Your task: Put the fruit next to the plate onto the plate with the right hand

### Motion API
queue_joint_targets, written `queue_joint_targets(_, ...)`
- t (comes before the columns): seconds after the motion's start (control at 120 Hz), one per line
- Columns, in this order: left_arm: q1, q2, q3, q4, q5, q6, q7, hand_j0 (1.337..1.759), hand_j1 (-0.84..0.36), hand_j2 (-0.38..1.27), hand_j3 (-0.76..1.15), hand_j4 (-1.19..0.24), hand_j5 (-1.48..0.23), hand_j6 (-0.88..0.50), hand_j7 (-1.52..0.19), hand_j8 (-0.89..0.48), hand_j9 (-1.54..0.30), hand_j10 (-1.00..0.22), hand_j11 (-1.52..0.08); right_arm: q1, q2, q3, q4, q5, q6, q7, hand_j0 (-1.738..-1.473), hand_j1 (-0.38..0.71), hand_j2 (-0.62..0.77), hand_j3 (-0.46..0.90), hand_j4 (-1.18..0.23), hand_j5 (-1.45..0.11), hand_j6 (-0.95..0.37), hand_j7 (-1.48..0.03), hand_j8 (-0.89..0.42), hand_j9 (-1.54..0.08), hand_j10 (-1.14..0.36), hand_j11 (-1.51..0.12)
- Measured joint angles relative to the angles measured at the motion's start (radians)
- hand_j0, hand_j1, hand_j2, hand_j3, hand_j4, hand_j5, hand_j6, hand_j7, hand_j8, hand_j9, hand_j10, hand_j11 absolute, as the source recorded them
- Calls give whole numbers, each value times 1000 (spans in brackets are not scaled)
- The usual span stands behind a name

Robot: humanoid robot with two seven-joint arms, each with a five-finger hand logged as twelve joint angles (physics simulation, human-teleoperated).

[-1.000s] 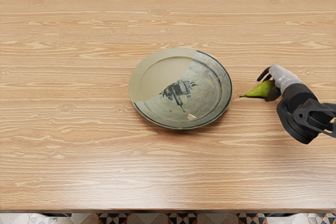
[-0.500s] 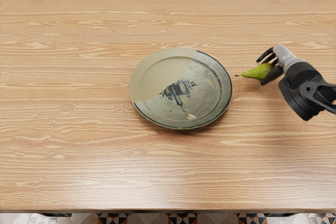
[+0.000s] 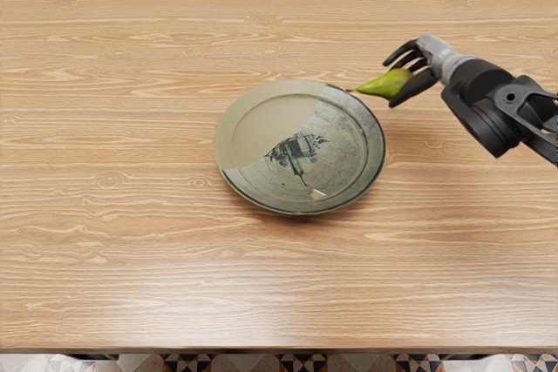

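At the near edge, a strip of patterned floor (image 3: pixel 288 363) peeks out below the wooden table (image 3: pixel 131 285), and the front stretch of the tabletop is plain wood grain. Moving up to the middle, there's the plate (image 3: pixel 261 128), round and shallow with a dark rim, pale on its left part and carrying a dark printed design toward its centre, sitting flat on the wood. Just past the plate's far-right rim, here's the action: the right hand (image 3: pixel 414 63) comes in on its dark arm (image 3: pixel 488 106) from the right edge, and its black fingers (image 3: pixel 401 50) are curled around the fat end of a green pear (image 3: pixel 385 84), pinching it firmly. The pear lies roughly sideways in that grip, narrow end and stem pointing left, the stem tip right at the plate's rim in this view, the body of the fruit outside the plate, not on it. A faint shadow falls on the wood right of the plate. Beyond the hand, bare tabletop runs to the far edge.
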Motion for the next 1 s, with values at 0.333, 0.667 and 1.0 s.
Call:
queue_joint_targets(0.333, 0, 0, 0, 0, 0, 0, 0, 1658, 349, 0, 0, 0, 0, 0, 0, 0, 0, 0, 0, -1, 109, 11, 0, 2, 16, 0, -1658, 295, 428, 1, -593, -813, -474, -793, -433, -803, -613, -811)
queue_joint_targets(0.667, 0, 0, 0, 0, 0, 0, 0, 1658, 349, 0, 0, 0, 0, 0, 0, 0, 0, 0, 0, -9, 195, 2, 0, -11, 49, 0, -1658, -4, 212, 0, -313, -426, -276, -416, -235, -416, -322, -423)
queue_joint_targets(1.0, 0, 0, 0, 0, 0, 0, 0, 1658, 349, 0, 0, 0, 0, 0, 0, 0, 0, 0, 0, -15, 113, 135, 0, 145, 208, 1, -1658, -282, 42, 0, -62, -83, -56, -81, -47, -81, -64, -83)
